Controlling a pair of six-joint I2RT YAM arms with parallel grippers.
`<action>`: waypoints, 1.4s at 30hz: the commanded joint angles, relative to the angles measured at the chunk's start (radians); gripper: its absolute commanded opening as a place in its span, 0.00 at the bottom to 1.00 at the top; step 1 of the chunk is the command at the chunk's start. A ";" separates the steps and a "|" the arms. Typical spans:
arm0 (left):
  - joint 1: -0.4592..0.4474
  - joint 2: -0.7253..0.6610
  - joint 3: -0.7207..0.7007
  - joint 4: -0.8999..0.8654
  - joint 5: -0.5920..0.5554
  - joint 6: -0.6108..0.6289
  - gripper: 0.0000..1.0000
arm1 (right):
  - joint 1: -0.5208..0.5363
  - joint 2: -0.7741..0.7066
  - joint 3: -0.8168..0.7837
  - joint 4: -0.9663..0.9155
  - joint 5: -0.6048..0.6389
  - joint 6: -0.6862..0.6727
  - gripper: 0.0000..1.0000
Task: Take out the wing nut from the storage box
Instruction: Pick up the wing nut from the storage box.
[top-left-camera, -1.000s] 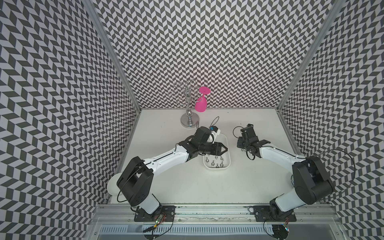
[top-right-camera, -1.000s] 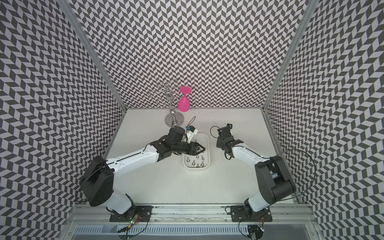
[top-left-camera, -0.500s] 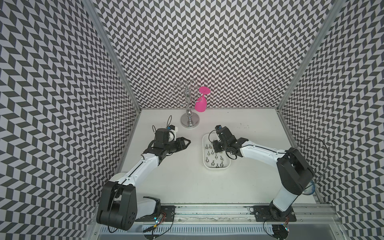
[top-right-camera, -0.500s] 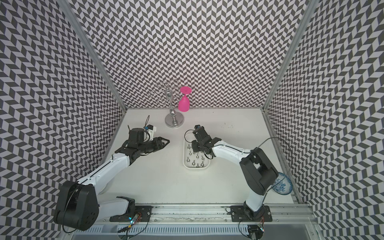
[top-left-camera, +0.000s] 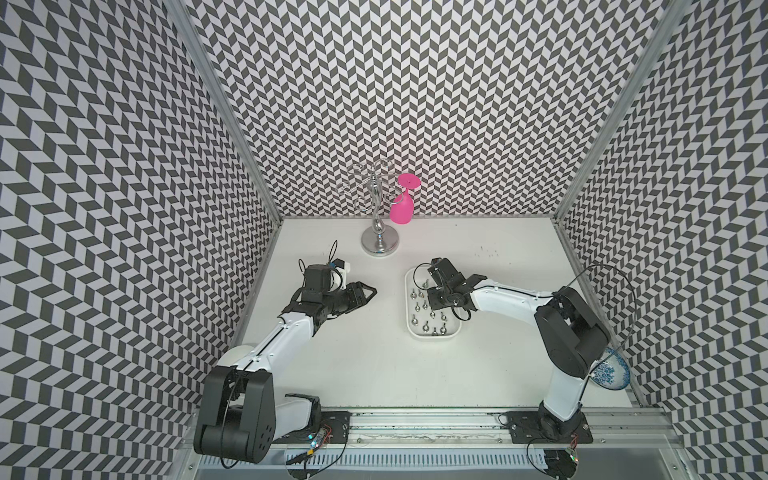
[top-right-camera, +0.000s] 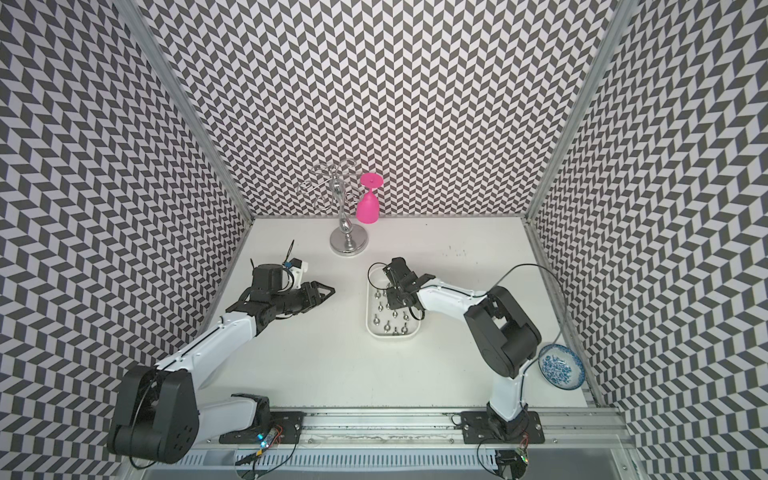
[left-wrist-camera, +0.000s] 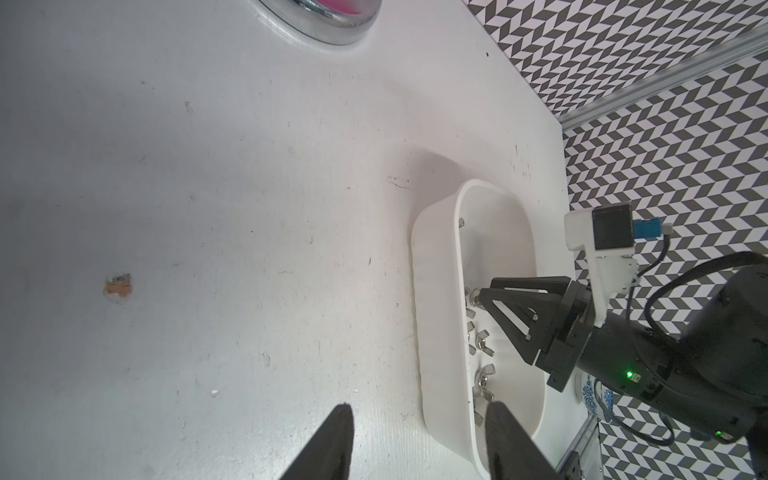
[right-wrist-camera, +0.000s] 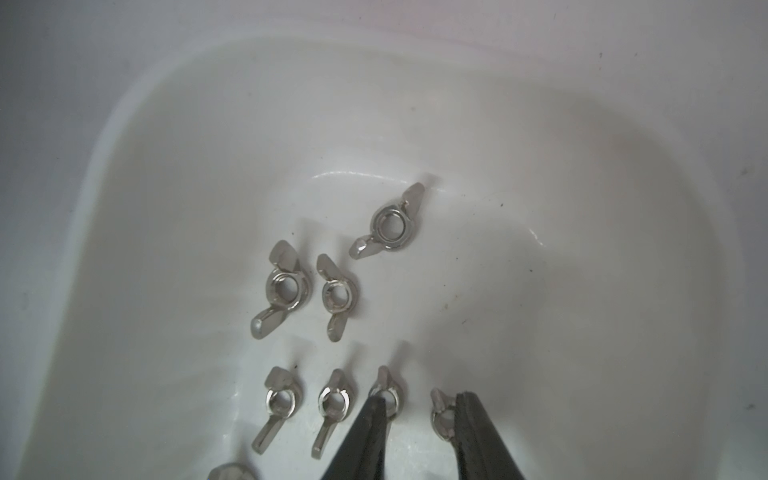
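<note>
Steel-bright on the floor of the storage box (top-left-camera: 432, 336), centre-right in a top view: loose wing nuts (right-wrist-camera: 286, 291), with none lifted yet. Now reaching down among them with the right claw (right-wrist-camera: 420, 398), released and empty, a nut just beside each tip. Swapped roles within the last second: pulled the left claw (top-left-camera: 368, 293) off the box to mid-left, parted and empty too. Probably about to pinch. Beneath, scuffed white table (top-left-camera: 374, 374); beyond, chevron walls (top-left-camera: 415, 104) and chrome stand (top-left-camera: 379, 245), upper centre.

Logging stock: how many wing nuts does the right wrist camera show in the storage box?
8 wing nuts: three grouped together; four in a row by the right end effector, two partly behind its fingers; one cut off at the picture's edge. More may be hidden.
</note>
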 joint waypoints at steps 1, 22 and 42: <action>0.000 -0.010 -0.007 0.011 0.019 0.006 0.54 | 0.002 0.035 0.033 -0.005 0.030 -0.001 0.32; 0.000 -0.009 -0.006 0.015 0.027 0.007 0.54 | 0.000 0.100 0.067 -0.021 0.060 -0.012 0.23; -0.013 -0.001 -0.011 0.031 0.041 -0.004 0.54 | 0.000 0.034 0.047 0.005 0.080 -0.007 0.00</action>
